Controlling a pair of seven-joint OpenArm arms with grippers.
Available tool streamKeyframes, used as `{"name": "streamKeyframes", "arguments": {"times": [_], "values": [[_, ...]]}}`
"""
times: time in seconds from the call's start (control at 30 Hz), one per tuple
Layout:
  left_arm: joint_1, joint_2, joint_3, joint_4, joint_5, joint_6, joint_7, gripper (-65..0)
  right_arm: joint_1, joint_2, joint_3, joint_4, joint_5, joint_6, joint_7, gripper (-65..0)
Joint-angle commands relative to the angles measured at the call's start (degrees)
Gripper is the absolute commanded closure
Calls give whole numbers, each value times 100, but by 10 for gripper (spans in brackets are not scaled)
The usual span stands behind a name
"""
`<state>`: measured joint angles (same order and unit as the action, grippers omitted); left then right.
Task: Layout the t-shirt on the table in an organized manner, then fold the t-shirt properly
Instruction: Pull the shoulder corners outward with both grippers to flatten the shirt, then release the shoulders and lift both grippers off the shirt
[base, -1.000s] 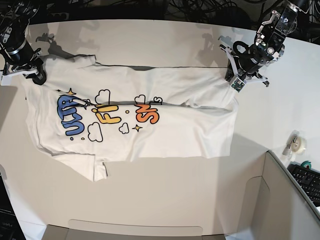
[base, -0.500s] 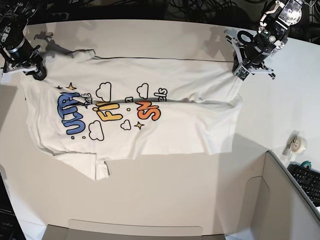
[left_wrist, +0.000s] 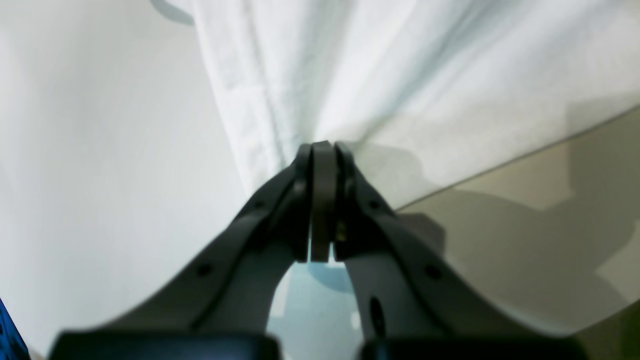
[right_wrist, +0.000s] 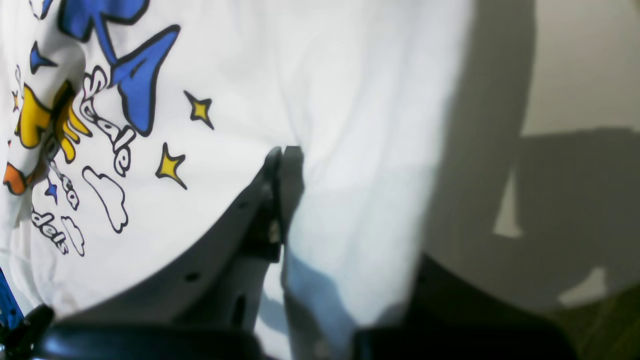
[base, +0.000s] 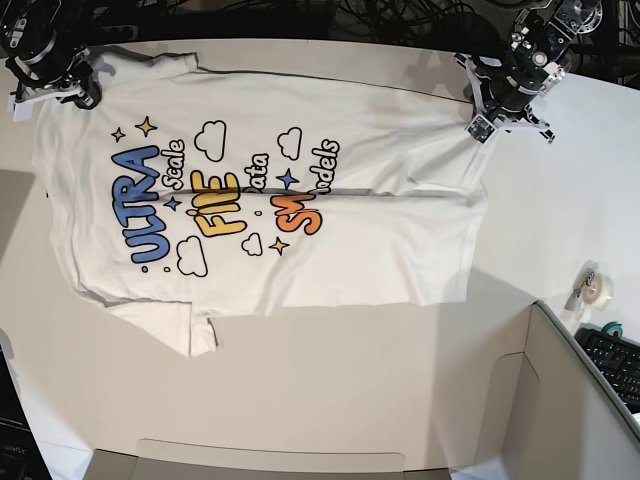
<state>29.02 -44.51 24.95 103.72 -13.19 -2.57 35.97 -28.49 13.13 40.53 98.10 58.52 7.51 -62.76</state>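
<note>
The white t-shirt (base: 380, 250) lies spread, print up, on the off-white table (base: 330, 370), with a crease across its middle and one sleeve folded at the near left. My left gripper (base: 480, 122) is shut on the shirt's far right corner; the left wrist view shows its jaws (left_wrist: 322, 150) pinching the hem of the white cloth (left_wrist: 400, 65). My right gripper (base: 72, 95) is shut on the far left corner by the sleeve; the right wrist view shows it (right_wrist: 284, 152) clamped on fabric (right_wrist: 325, 75) beside the blue and yellow print.
A tape roll (base: 596, 290) sits at the right edge. A keyboard (base: 615, 362) lies behind a grey box (base: 560, 400) at the near right. Cables (base: 400, 15) run along the far edge. The shirt's far edge lies close to the table's back edge.
Both grippers moved toward the table's far edge, pulling the shirt's folded-over upper half open. More of the print now shows and the shirt covers more of the table.
</note>
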Motion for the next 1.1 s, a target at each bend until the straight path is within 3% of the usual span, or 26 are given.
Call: {"name": "streamKeyframes", "arguments": {"times": [0.0, 0.3, 0.87, 1.07], "values": [[320, -2, 200, -276, -461, -592, 1384, -6, -118, 63, 39, 75, -19, 27, -5, 0], [488, -2, 217, -276, -461, -592, 1384, -6, -259, 63, 39, 75, -10, 36, -603, 0], [461, 34, 208, -276, -461, -583, 1384, -18, -259, 46, -146, 84, 236, 36, -603, -3], [461, 42, 200, -232, -470, -583, 1375, -143, -259, 72, -357, 93, 236, 36, -603, -231]]}}
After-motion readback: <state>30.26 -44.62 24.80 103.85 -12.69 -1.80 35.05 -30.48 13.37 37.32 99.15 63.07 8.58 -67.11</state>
